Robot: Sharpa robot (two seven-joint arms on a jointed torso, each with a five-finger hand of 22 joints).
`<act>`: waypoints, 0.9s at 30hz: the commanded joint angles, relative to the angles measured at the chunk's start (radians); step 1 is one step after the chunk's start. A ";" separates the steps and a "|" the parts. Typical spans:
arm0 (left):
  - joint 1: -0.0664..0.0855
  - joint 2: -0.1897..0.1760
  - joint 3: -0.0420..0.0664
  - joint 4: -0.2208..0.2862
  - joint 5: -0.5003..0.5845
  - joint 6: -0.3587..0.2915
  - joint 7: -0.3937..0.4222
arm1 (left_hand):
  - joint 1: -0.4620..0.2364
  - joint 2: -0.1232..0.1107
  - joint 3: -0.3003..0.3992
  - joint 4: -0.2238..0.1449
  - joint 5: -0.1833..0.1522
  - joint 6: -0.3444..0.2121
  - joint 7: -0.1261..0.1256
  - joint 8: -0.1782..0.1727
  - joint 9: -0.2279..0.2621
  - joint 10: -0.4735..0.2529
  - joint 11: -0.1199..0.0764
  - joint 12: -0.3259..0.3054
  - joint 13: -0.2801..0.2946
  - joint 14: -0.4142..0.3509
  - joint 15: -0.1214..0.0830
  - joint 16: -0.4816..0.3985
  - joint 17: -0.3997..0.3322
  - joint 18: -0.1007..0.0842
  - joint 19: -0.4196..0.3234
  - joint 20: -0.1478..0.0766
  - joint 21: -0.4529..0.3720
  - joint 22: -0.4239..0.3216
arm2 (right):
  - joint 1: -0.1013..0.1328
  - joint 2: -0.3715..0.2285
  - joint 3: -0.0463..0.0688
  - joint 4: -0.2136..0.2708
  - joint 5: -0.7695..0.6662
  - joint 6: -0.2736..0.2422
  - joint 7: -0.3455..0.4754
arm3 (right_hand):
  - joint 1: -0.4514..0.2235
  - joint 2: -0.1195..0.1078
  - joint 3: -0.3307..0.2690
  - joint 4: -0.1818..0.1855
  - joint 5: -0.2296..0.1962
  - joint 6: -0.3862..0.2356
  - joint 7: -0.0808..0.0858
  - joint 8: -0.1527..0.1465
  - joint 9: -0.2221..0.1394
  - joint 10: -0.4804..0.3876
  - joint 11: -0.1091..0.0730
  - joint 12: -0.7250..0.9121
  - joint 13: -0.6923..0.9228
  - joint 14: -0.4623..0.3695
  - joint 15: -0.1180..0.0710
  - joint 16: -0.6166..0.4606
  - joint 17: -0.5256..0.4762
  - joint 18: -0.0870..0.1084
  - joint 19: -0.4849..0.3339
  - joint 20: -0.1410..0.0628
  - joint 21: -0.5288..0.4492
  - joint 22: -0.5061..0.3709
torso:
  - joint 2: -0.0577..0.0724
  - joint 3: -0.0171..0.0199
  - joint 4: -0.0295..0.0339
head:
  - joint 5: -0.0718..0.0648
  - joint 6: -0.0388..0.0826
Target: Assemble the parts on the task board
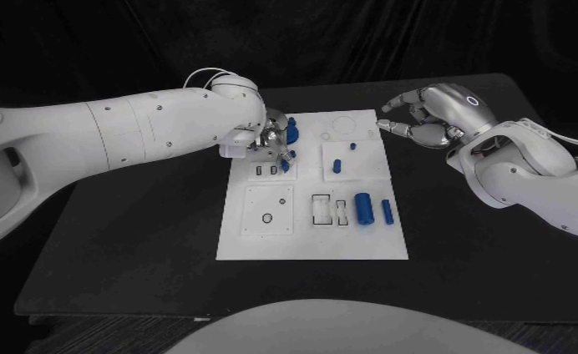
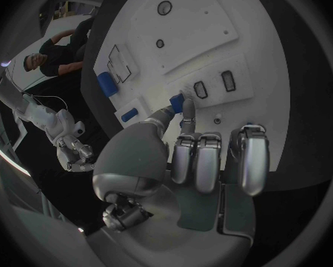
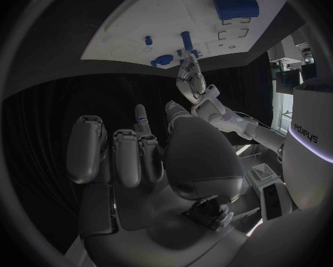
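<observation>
The white task board (image 1: 307,237) lies in the middle of the black table. My left hand (image 1: 266,144) hovers over its far left part, beside a larger blue part (image 1: 291,129). In the left wrist view the thumb and a finger pinch a small blue part (image 2: 186,105) just beside two small slots (image 2: 213,85); the other fingers are curled. My right hand (image 1: 427,119) hangs off the board's far right corner, holding nothing, thumb and forefinger apart and the rest loosely bent. The right wrist view shows that hand (image 3: 148,154) with the board (image 3: 137,26) beyond it.
Two blue cylinders (image 1: 362,204) (image 1: 387,211) lie at the board's near right beside a rectangular recess (image 1: 321,209). A blue peg (image 1: 337,164) and smaller blue bits (image 1: 353,146) stand mid-board. A round hole (image 1: 266,218) marks the near left. Bare black table surrounds the board.
</observation>
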 commanded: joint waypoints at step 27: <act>-0.002 -0.054 0.000 0.038 0.001 -0.017 -0.010 | -0.025 -0.002 0.023 0.000 -0.001 -0.007 0.007 -0.009 0.006 0.104 -0.003 0.004 0.263 0.106 -0.005 0.003 0.263 0.009 -0.007 -0.001 -0.007 0.130 | -0.008 -0.003 0.001 -0.001 -0.002 0.010 -0.020 | 0.008 0.003 -0.003 -0.005 0.003 0.010 0.001 0.003 -0.002 0.105 0.008 0.004 0.263 0.074 0.008 -0.008 0.119 -0.001 0.000 0.009 -0.012 0.172 | 0.000 -0.0003 -0.0013 | 0.013 0.000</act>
